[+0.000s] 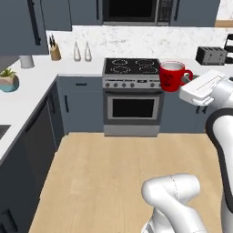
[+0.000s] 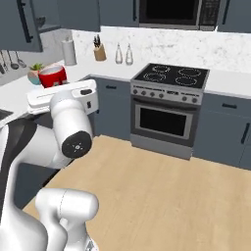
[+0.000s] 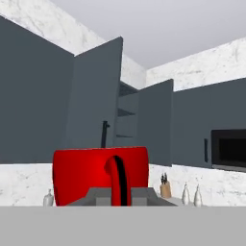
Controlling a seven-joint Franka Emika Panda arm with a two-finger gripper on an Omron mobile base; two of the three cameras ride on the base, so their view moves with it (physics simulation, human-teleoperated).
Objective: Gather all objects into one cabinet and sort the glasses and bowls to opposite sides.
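Holding the red mug (image 1: 172, 76) up in the air, the gripper (image 1: 185, 82) is seen at the right of the left base view, in front of the stove (image 1: 133, 98) at cooktop height. The mug sits upright, white inside visible, handle turned toward the hand. In the right base view the mug (image 2: 53, 76) is at upper left, just above the white hand, with the plant (image 2: 35, 73) partly hidden behind it. In the hand view the mug (image 3: 100, 176) is at lower centre, handle facing the camera between the grey fingers (image 3: 96, 196); the jaws are clamped on the handle.

Behind the mug in the hand view, the cabinet (image 3: 139, 122) is seen at centre with both doors swung open; shelves are visible inside, contents too dark to tell. A black bar handle (image 3: 104, 134) is seen on the left door. The microwave (image 3: 228, 150) is at right edge, the knife block (image 3: 165, 188) and two bottles (image 3: 191, 194) at lower right.

In the left base view the plant (image 1: 8, 79) is on the counter at left edge, the toaster (image 1: 211, 55) at upper right. Other mugs and the bowl cannot be made out.
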